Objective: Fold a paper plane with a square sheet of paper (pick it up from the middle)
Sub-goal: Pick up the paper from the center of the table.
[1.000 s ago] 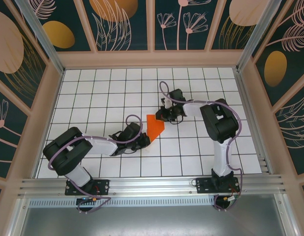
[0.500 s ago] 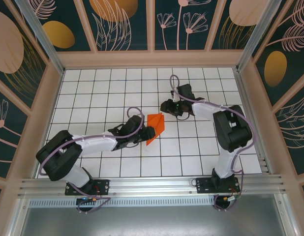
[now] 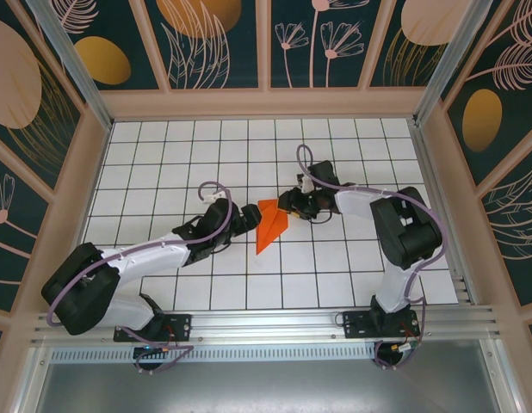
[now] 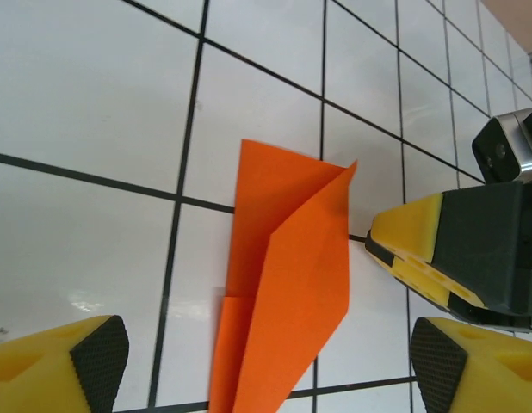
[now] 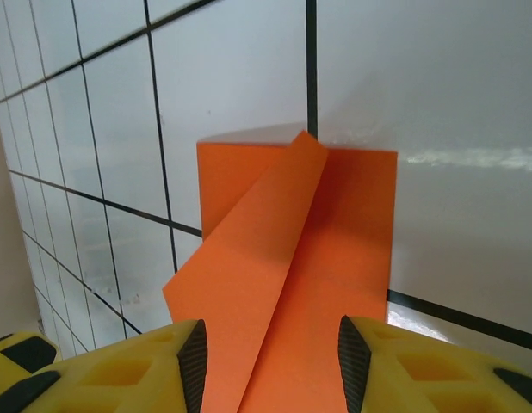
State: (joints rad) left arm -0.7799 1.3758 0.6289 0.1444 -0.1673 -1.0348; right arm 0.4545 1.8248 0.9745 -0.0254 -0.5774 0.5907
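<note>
As its jaws spread apart, the left gripper (image 3: 246, 218), reaching in from the lower left of the overhead frame, lets go of the orange fold it was working a second ago. Its wrist view shows its yellow fingers (image 4: 72, 366) standing wide at the bottom corners, with nothing between the pads but paper lying on the white grid table (image 3: 163, 163).

At centre frame, the paper plane (image 3: 269, 225) rests on the tiles, blunt end toward the top and point toward the bottom. It is about as wide as it was a second ago, and one layer is lapped over along its centre crease.

Just right of it, the right gripper (image 3: 293, 205), whose arm curls in from the right edge, has also eased open but is now closing again. Its own camera shows its two fingers parted with the orange paper running between them, apparently not squeezed, though whether a pad brushes the sheet cannot be told.

Judged from this, the latest crease has been pressed and released, and the sheet now reads as a near-finished dart. What seems left is for the right gripper to move in over the paper and close again without snagging the loose upper layer, which looks slightly lifted and could spring open.
</note>
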